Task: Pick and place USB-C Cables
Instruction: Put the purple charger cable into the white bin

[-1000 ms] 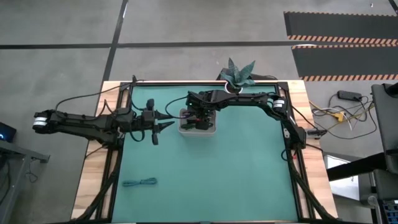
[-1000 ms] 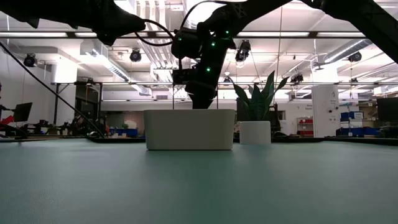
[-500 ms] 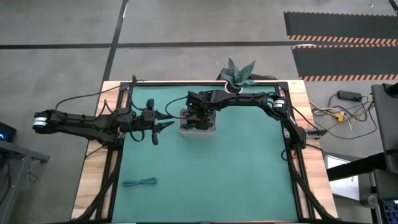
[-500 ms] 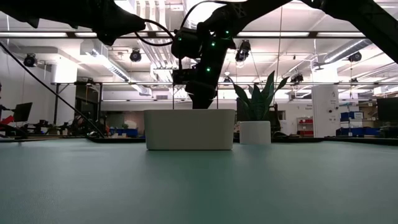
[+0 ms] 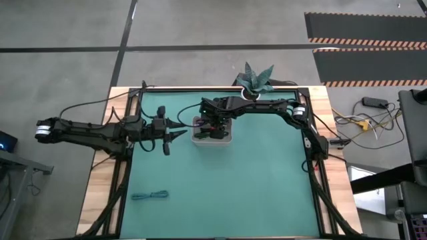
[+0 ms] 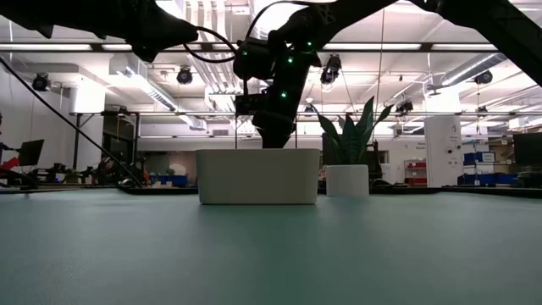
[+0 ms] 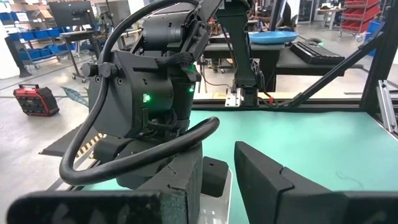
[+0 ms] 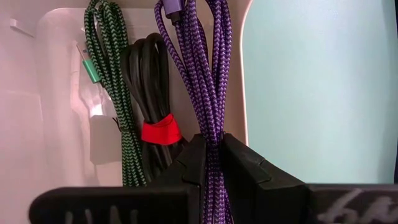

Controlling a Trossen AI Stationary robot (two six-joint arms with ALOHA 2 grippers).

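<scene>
In the right wrist view the white tray (image 8: pixel 62 37) holds a dark green cable (image 8: pixel 106 68), a black cable with a red tie (image 8: pixel 160 132) and a purple cable (image 8: pixel 208 68), side by side. My right gripper (image 8: pixel 212 146) is shut on the purple one. Seen from above, this gripper (image 5: pixel 213 127) is down inside the tray (image 5: pixel 197 139). A teal cable (image 5: pixel 149 195) lies flat on the green mat near its near-left corner. My left gripper (image 5: pixel 179 129) waits open just left of the tray, above the mat. My right gripper pinches the purple cable's bundled strands (image 8: pixel 213 127) between its two fingers (image 8: pixel 189 163), several strands together. It comes from above, pointing down into the tray. The bundle runs on past the fingertips along the tray wall beside the mat; whether it is lifted does not show.
A potted plant (image 5: pixel 257 80) stands at the mat's far edge behind the tray and shows in the low view (image 6: pixel 351 161). The tray's wall (image 6: pixel 258 176) hides the right gripper's fingers there. Bare mat (image 5: pixel 253 187) stretches over the near half.
</scene>
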